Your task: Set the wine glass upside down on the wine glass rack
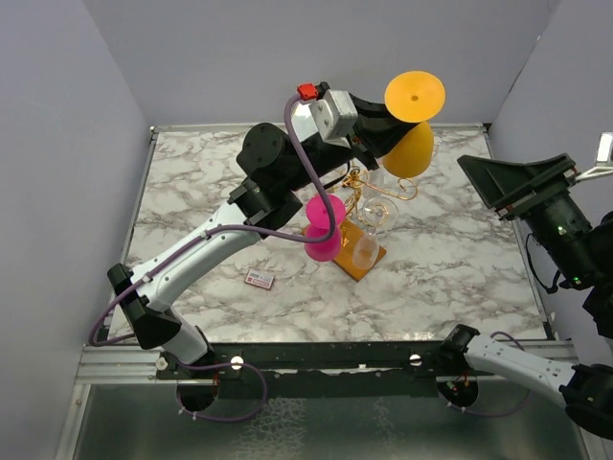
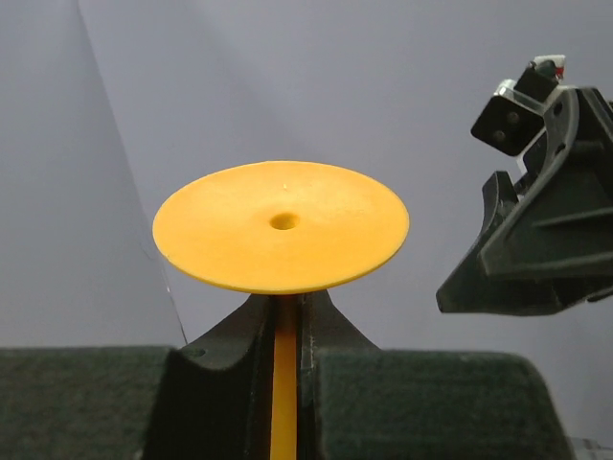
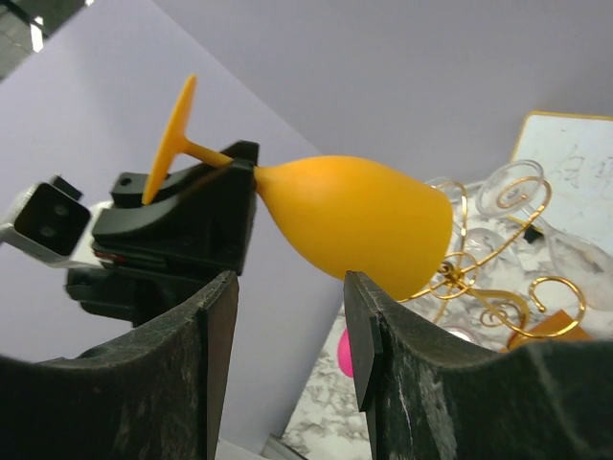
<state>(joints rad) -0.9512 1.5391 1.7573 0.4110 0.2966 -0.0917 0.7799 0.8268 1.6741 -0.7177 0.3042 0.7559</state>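
The wine glass rack (image 1: 367, 192) is crowded. A pink glass (image 1: 324, 230) sits against its left side and clear glasses (image 1: 377, 213) fill its near side, so I get no low way in there. The orange wine glass (image 1: 412, 151), clamped in the left fingers (image 2: 230, 335), hangs over the rack's far side. I see bare worktop (image 1: 460, 259) between the rack and the right fingers (image 3: 215, 335), which are raised and spread apart. On the left, only a small box (image 1: 260, 279) lies near.
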